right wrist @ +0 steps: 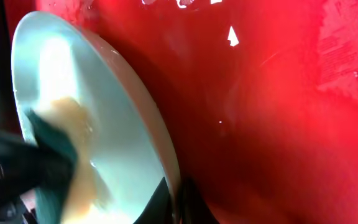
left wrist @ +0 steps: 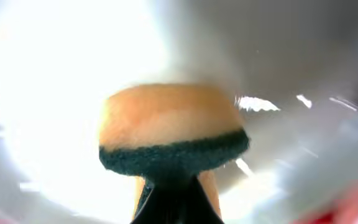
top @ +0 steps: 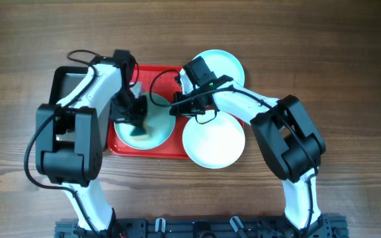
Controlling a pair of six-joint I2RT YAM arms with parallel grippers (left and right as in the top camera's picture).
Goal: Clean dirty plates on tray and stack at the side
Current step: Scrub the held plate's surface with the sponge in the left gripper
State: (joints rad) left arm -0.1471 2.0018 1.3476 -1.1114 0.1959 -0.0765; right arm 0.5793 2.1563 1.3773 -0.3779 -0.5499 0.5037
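- The tray [top: 167,151] is seen left of centre on the tabletop [top: 349,66]; its red floor [right wrist: 278,124] is speckled with wet glints in the right wrist view.
- One plate [top: 159,129] is carried on the tray's near half; its rim is tilted up on the right side, as shown in the right wrist view [right wrist: 123,137].
- The right claw [top: 176,109] is clamped on that plate's right rim; a dark finger is seen on either side of the rim [right wrist: 176,202].
- The left claw [top: 134,119] is closed on a sponge [top: 137,132]; the sponge is pressed onto the plate's inner face.
- In the left wrist view the sponge [left wrist: 166,124] is shown yellow with a dark green layer, gripped from below by the claw [left wrist: 173,193]; the plate [left wrist: 55,93] behind it is washed out by glare.
- In the right wrist view the sponge [right wrist: 55,146] is seen against the plate's left part.
- A far plate [top: 223,63] lies on the tray's far right corner, partly hidden by the right arm.
- A near plate [top: 213,142] lies partly on the tray's near right corner.
- A black tray [top: 68,82] lies left of the tray, under the left arm.
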